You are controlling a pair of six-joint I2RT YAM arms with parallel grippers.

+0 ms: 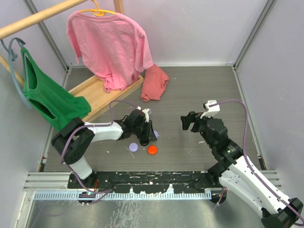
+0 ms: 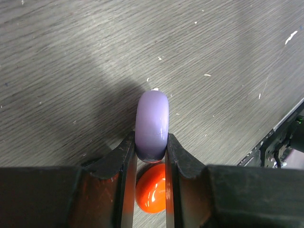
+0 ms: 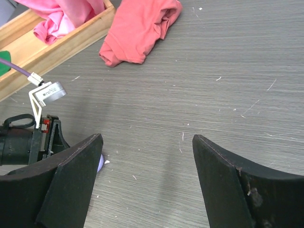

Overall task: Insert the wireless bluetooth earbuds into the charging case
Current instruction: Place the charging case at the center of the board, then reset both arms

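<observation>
**Left gripper clamped on a lavender puck; right gripper spread and empty**

The left gripper [image 2: 151,143] is shown closed tight on a lavender puck [image 2: 152,118]. The puck is held on edge between the two fingers, at the lower centre of the left wrist view. An orange-red puck [image 2: 152,190] is seen lower in that view, between the same fingers and lying on the grey table [image 1: 199,90].

A second lavender puck [image 1: 133,147] lies flat just left of the orange-red one, below the centre of the top view. No wireless bluetooth earbuds can be made out.

The right gripper [image 3: 147,140] is held wide apart above bare table, with nothing between its fingers. It lies right of centre in the top view.

A salmon cloth [image 1: 154,83] is crumpled above centre. A pink T-shirt [image 1: 111,47] and a green garment [image 1: 47,99] hang at the upper left, over a wooden frame [image 1: 102,95].
</observation>
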